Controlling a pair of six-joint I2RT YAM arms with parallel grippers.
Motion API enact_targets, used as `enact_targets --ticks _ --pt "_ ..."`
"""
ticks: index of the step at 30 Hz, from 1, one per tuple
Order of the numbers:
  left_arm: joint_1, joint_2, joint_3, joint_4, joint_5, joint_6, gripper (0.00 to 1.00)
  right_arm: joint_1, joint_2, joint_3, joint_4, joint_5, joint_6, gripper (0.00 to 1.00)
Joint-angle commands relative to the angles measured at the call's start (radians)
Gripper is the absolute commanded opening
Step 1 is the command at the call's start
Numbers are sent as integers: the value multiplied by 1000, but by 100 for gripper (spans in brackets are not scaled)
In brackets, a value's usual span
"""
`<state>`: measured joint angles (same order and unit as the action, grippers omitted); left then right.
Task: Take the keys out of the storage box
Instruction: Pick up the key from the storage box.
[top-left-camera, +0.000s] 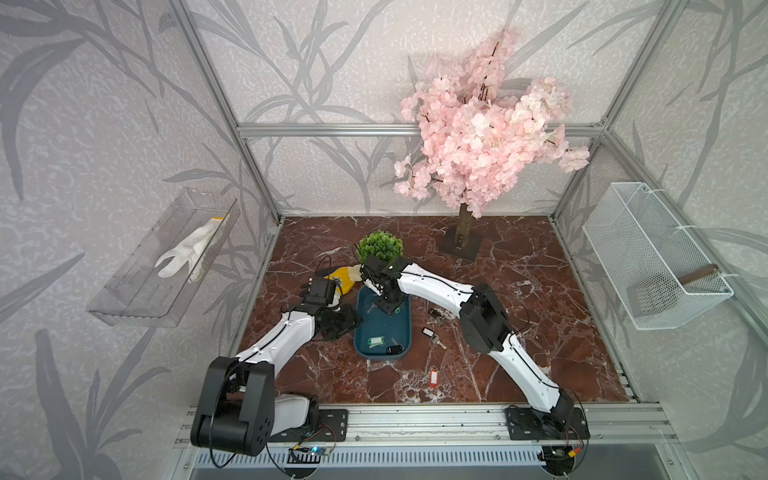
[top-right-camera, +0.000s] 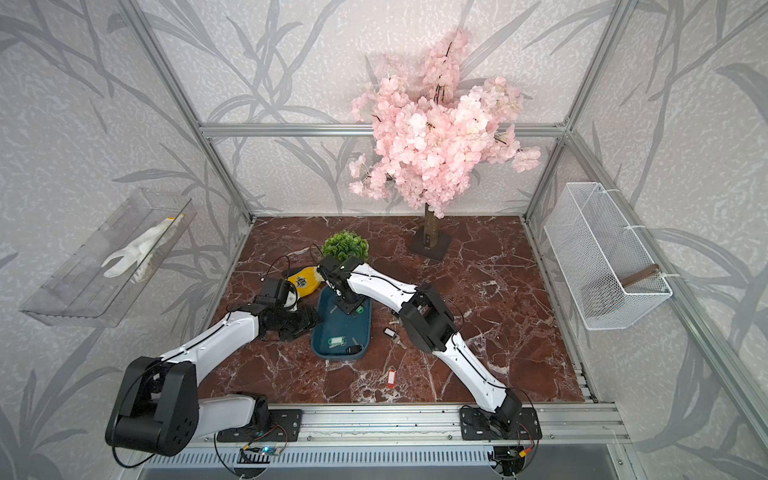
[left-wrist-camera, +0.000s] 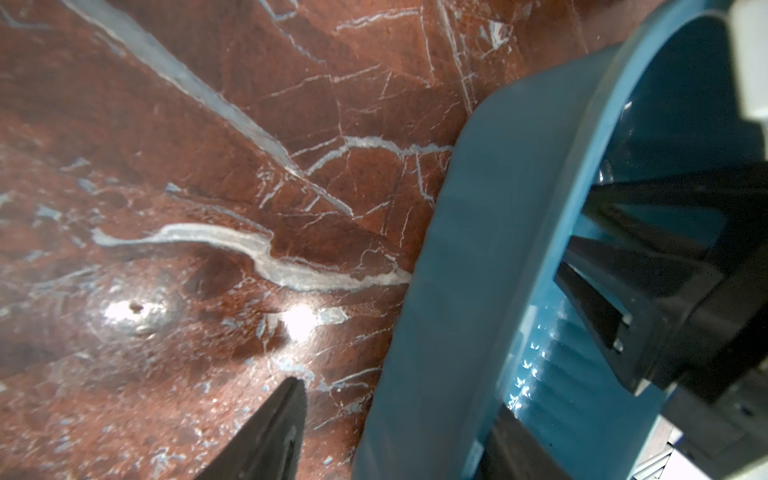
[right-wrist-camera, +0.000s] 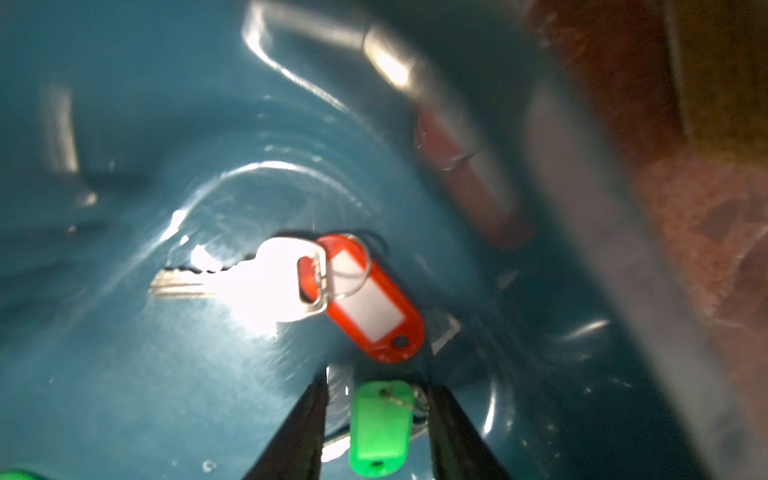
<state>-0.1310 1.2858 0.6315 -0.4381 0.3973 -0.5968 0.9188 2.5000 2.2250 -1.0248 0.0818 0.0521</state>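
The teal storage box (top-left-camera: 358, 332) (top-right-camera: 316, 332) lies mid-table. In it are keys with a green tag (top-left-camera: 376, 340) (top-right-camera: 337, 341) and a black tag (top-left-camera: 395, 350). My right gripper (top-left-camera: 386, 308) (right-wrist-camera: 376, 384) reaches down into its far end. It is open, with a finger on each side of a green tag (right-wrist-camera: 380, 428) and small gaps showing. A red-tagged key (right-wrist-camera: 370, 299) lies just beyond. My left gripper (top-left-camera: 356, 321) (left-wrist-camera: 401, 399) is open astride the box's left wall (left-wrist-camera: 478, 249), one finger outside. More keys (top-left-camera: 435, 319) and a red tag (top-left-camera: 434, 379) lie on the marble.
A yellow glove (top-left-camera: 343, 280) and a green ball plant (top-left-camera: 381, 245) sit behind the box. The pink blossom tree's base (top-left-camera: 461, 245) stands at the back. A clear tray (top-left-camera: 137, 291) hangs on the left wall, a white mesh basket (top-left-camera: 652, 257) on the right.
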Motion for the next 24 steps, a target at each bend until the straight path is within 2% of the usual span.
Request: enact_targets --ticks 1,13,24 --pt "-2 1 23 -18 -14 17 63 15 24 14 -71 -21 17 35" --pt "-1 -17 28 -18 -14 14 64 20 -26 -2 -71 -10 13 8" --pt "1 -45 36 -5 -14 8 67 23 -132 -50 -52 -11 13 6"
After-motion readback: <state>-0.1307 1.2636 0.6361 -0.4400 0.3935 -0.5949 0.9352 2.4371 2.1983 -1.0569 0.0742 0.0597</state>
